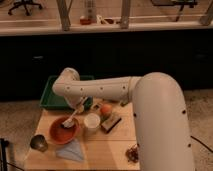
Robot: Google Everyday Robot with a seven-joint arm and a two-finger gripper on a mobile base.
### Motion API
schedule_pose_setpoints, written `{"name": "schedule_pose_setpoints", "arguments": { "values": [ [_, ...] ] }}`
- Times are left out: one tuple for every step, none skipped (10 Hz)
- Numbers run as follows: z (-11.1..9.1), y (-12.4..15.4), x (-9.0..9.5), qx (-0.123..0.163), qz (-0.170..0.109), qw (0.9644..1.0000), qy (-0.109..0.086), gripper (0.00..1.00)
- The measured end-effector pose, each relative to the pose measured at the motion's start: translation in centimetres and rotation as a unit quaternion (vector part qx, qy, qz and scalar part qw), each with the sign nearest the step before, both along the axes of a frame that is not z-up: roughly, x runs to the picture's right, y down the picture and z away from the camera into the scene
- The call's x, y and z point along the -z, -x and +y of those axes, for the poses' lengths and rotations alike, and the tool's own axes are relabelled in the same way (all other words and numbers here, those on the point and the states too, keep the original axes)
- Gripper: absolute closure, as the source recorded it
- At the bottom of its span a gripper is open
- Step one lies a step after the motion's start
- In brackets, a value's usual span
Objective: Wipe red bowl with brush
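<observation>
The red bowl [63, 131] sits at the left of the small wooden table [117, 145]. The brush [73, 116] slants down into it, with its whitish head over the bowl's inside and its cream handle rising up and to the right. My gripper [80, 106] is at the handle's upper end, just above the bowl's far right rim, and is shut on the brush. The white arm reaches in from the right and hides the wrist.
A white cup [92, 121] stands right of the bowl, then a dark block with a tan top [111, 123] and an orange ball [106, 110]. A dark metal cup [39, 143], a blue cloth [71, 150], a green tray [51, 96] and a small dark-red object [132, 154] are around.
</observation>
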State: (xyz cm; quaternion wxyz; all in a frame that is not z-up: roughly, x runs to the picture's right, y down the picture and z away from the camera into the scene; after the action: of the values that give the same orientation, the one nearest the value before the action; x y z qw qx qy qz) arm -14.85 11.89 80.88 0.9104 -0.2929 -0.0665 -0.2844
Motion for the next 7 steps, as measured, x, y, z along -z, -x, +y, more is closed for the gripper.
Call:
{"name": "schedule_pose_setpoints", "arguments": {
  "values": [
    [-0.1, 1.1, -0.1, 0.01, -0.009, 0.9999, 0.001, 1.0],
    [0.1, 2.5, -0.1, 0.021, -0.021, 0.9996, 0.004, 1.0],
    [0.5, 3.5, 0.0, 0.03, -0.03, 0.9991, 0.006, 1.0],
    [1.1, 4.3, 0.3, 0.037, -0.038, 0.9985, 0.01, 1.0],
    [1.6, 4.4, 0.5, 0.042, -0.041, 0.9982, 0.013, 1.0],
    [2.1, 4.5, 0.9, 0.041, -0.046, 0.998, 0.015, 1.0],
    [2.6, 4.0, 1.3, 0.038, -0.045, 0.9981, 0.016, 1.0]
  ]
}}
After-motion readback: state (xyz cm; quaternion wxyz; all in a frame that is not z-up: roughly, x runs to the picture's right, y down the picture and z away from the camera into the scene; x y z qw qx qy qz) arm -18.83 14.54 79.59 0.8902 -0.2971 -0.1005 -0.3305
